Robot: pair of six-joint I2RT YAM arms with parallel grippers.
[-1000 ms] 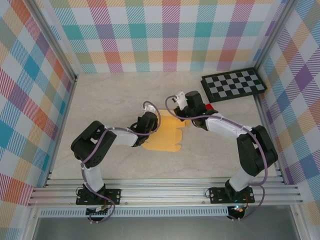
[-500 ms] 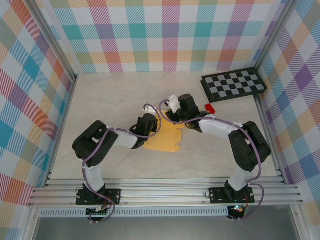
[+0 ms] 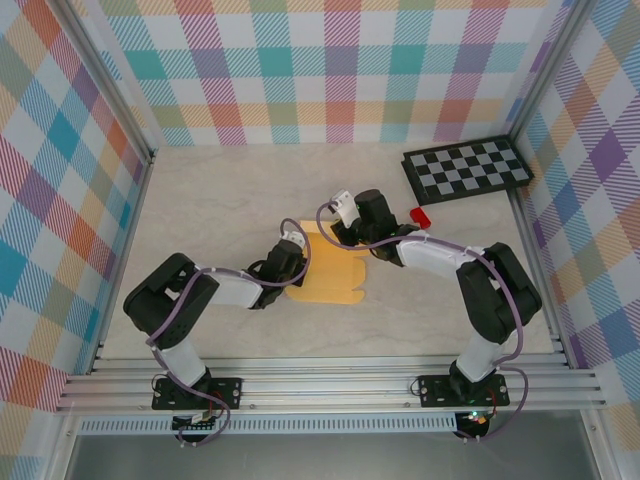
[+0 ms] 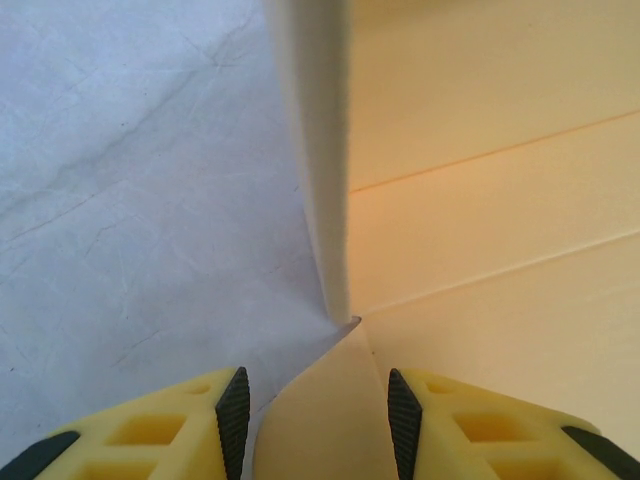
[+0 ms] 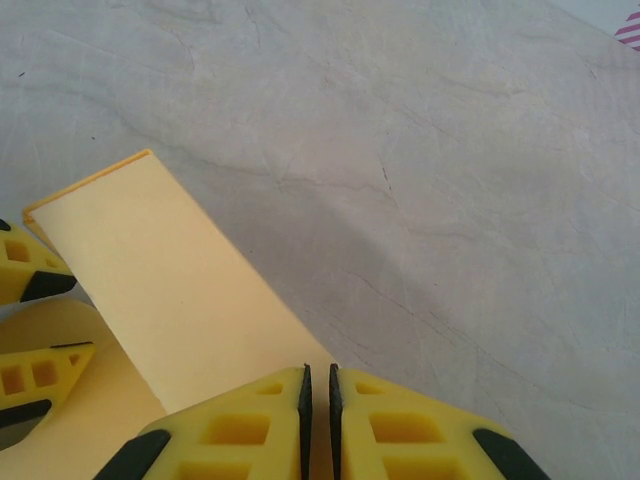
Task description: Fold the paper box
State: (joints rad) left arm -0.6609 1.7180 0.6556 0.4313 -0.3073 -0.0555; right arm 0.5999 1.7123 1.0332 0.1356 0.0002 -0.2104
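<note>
Checkerboard (image 3: 467, 169) at far right, red block (image 3: 419, 216) near it

Bright, even light; soft close-up blur

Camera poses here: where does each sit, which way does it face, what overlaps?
Top external: above and behind the bases, facing down at the table; left arm and right arm whole.
Left wrist: on the left arm, facing along the open left gripper at the paper box.
Right wrist: on the right arm, facing along the right gripper, shut on a paper box flap.
Shared: all show the paper box.
</note>
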